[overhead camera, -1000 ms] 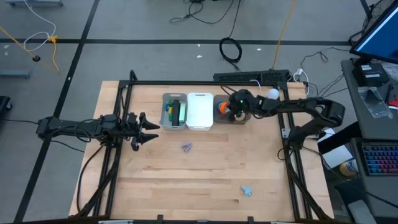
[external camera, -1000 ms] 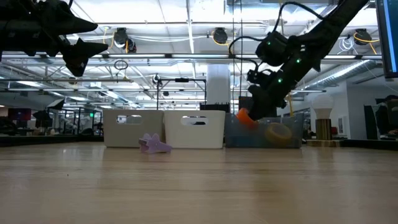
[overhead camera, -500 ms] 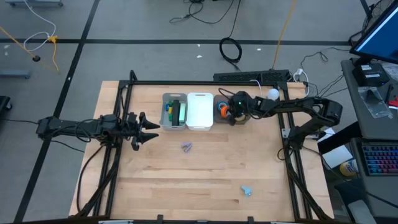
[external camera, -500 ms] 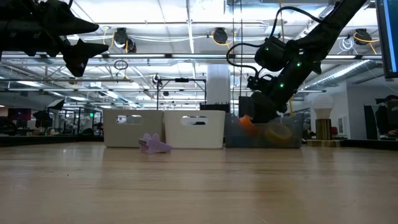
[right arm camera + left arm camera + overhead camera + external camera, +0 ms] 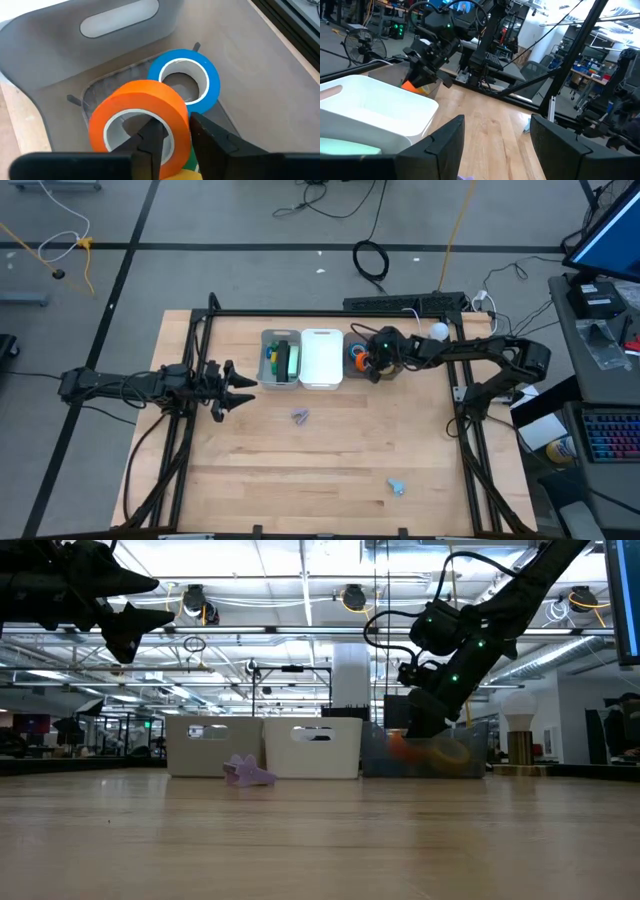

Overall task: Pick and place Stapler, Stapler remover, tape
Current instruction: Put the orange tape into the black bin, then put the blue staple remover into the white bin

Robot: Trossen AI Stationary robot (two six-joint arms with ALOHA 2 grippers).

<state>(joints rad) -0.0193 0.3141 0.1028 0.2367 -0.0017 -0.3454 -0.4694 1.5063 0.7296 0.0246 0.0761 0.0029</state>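
I hold my right gripper (image 5: pixel 172 137) inside the grey bin (image 5: pixel 60 65), fingers straddling the orange tape (image 5: pixel 137 117) wall, grip loosening to drop it there.

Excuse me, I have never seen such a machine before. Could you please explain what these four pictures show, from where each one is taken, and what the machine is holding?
This is a robot with two dark arms working at a wooden table. Each arm ends in a two-finger claw. One picture looks down from above, one looks level across the table top, and two come from cameras on the arms' wrists.

At the back of the table stand three bins: a grey bin with green things inside, a white bin, and a clear bin for tape. Two small pieces, one purple and one light blue, lie on the bare wood.

The right claw is down in the clear bin, one finger through the hole of the orange tape, beside the blue tape. The left claw waits open above the table's left side, holding nothing.
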